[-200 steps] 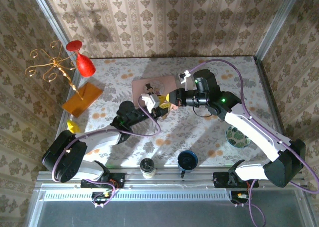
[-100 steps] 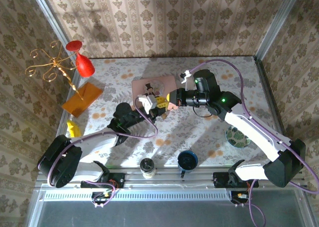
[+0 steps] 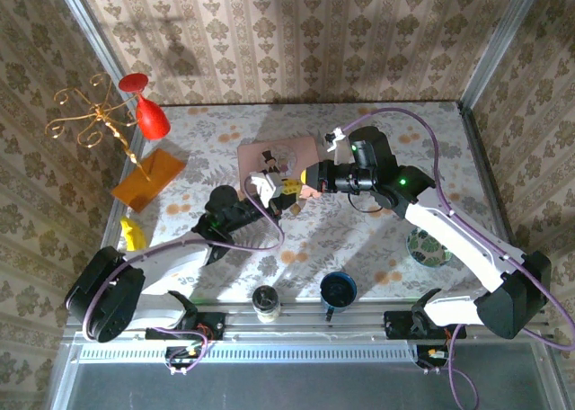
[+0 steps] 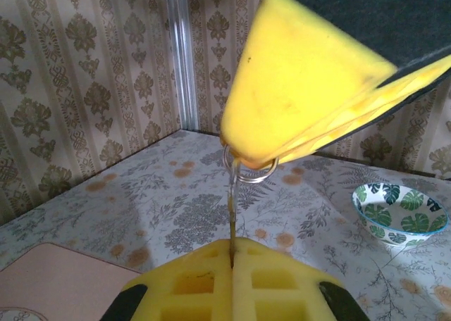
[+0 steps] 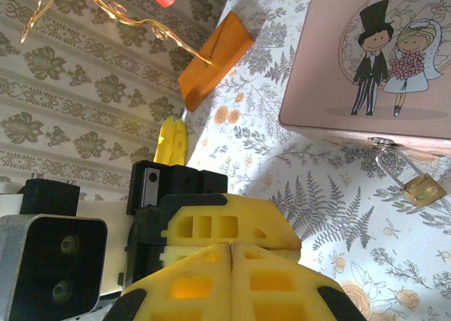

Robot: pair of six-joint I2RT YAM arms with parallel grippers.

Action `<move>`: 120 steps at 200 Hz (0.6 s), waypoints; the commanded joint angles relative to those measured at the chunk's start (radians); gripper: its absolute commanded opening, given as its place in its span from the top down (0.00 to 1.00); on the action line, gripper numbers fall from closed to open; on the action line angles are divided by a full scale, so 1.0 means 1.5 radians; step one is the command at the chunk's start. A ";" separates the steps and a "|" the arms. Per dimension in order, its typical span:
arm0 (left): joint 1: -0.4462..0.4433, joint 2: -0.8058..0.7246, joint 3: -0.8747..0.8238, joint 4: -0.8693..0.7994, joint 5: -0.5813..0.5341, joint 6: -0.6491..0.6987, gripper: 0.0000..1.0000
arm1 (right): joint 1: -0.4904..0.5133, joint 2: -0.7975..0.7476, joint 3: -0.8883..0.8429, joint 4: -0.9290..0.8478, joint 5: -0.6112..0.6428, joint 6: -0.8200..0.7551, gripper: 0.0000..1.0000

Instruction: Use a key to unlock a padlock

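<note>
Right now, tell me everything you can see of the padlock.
The padlock is small, with a squarish brass-yellow body and a thin silvery shackle loop, both looking like metal. It lies tilted on the floral table, just beside the edge of the pink picture box. Its shackle hooks through the box's latch. Nothing else touches it; whether it is locked I cannot tell.

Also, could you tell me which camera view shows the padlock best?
The right wrist view: the padlock lies in plain sight, its shackle hooked at the pink box's clasp. From above, it shows only as a small brass-coloured patch by that box's edge. The left wrist view faces the key and bowl.
</note>
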 commanded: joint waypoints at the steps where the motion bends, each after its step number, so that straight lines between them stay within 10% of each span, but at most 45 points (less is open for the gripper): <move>1: -0.002 -0.034 -0.004 -0.023 -0.010 0.016 1.00 | 0.005 -0.019 -0.007 -0.018 0.015 -0.003 1.00; 19: 0.000 -0.055 0.005 -0.073 -0.002 0.026 1.00 | 0.004 -0.019 -0.004 -0.028 0.015 -0.017 0.97; 68: 0.013 -0.137 0.120 -0.483 0.078 0.121 1.00 | 0.001 -0.026 0.068 -0.166 0.023 -0.174 0.48; 120: 0.022 -0.194 0.209 -0.776 0.142 0.170 1.00 | 0.000 -0.066 0.091 -0.232 -0.070 -0.389 0.49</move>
